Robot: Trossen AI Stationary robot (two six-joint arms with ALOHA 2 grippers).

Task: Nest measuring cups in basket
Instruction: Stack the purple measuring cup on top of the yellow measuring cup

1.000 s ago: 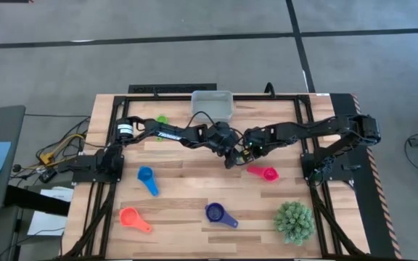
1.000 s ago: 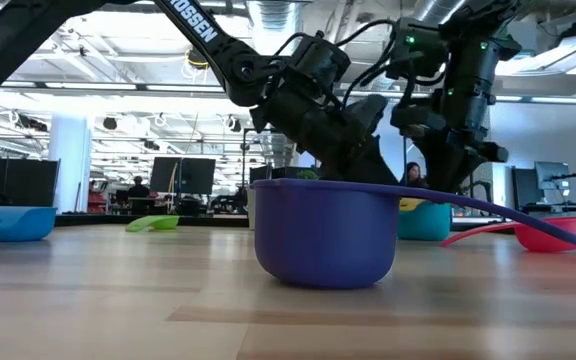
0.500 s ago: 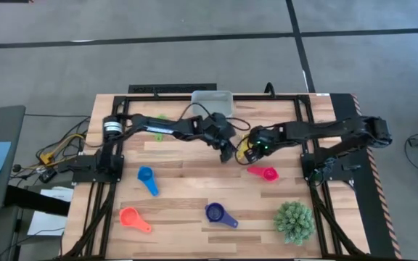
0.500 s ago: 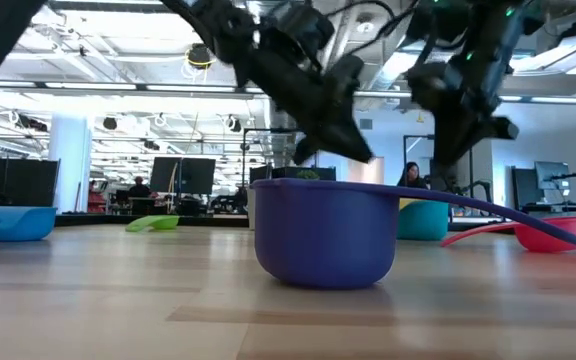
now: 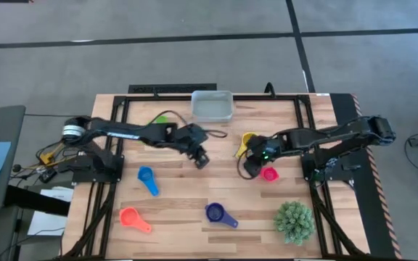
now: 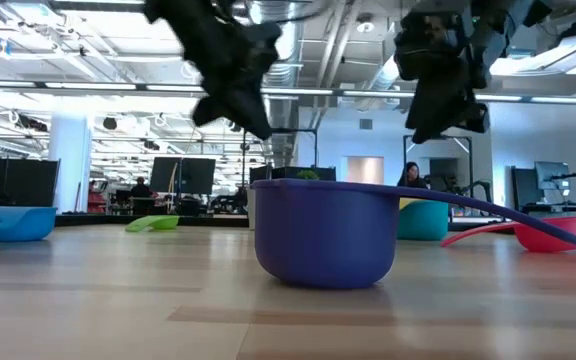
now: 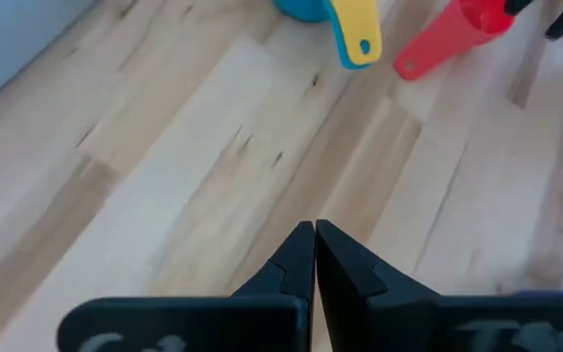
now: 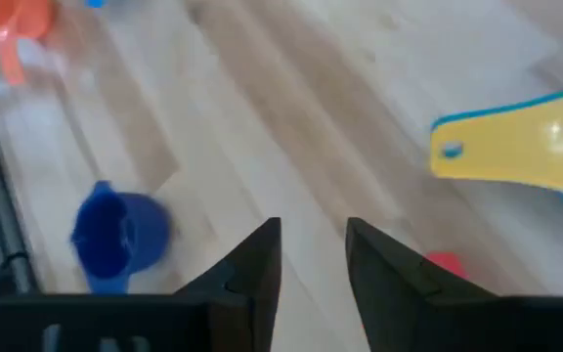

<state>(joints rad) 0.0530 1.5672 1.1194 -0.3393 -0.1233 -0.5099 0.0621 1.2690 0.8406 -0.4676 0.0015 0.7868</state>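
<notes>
Seen from overhead, the two dark arms reach toward the middle of the slatted wooden table [image 5: 194, 185]. The left gripper [image 5: 202, 161] hangs left of centre, its jaws pressed together and holding nothing, as the left wrist view confirms. The right gripper [image 5: 251, 170] sits right of centre, just beside the pink measuring cup [image 5: 269, 174], its jaws a little apart and empty in the right wrist view.

The pale basket [image 5: 212, 106] stands at upper centre, near the table's far edge. The cups lie scattered on the table. The yellow-orange cup [image 5: 246, 140] rests right of centre above the right gripper; in the left wrist view its yellow handle lies over the teal cup [image 7: 303, 9]. The green cup [image 5: 161, 119] peeks out at upper left of the table, partly hidden by the left arm. The blue cup [image 5: 147, 178] lies at lower left of centre, the orange-red cup [image 5: 130, 217] near the lower left corner, and the purple cup [image 5: 216, 213] at lower centre. A round spiky green plant [image 5: 294, 222] occupies the lower right.

In the low view the purple cup fills the foreground, the grippers hanging above and behind it, the office room stretching beyond the table.
</notes>
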